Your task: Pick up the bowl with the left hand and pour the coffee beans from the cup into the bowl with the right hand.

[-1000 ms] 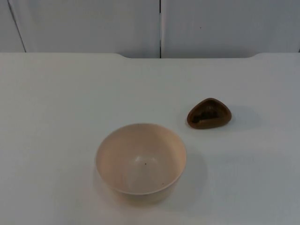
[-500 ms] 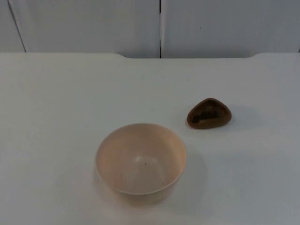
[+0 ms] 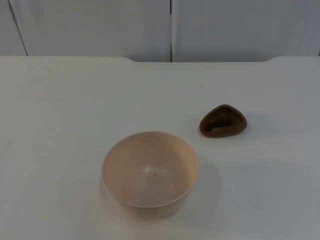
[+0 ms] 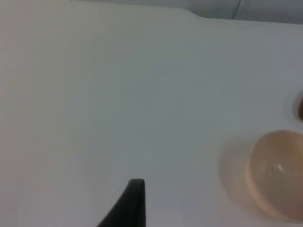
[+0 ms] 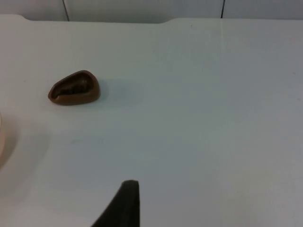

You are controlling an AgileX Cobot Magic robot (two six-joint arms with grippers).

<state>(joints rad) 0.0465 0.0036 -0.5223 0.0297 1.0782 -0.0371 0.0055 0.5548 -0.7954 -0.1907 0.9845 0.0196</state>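
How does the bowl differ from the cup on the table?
The bowl is pale cream; the cup is dark brown. The bowl is much the larger and round-rimmed, while the cup's rim is a rounded triangle. The bowl holds only a speck or two, while the cup has dark coffee beans inside. The bowl stands nearer the camera, the cup further back on the right. Both stand upright on the white table, apart and untouched.
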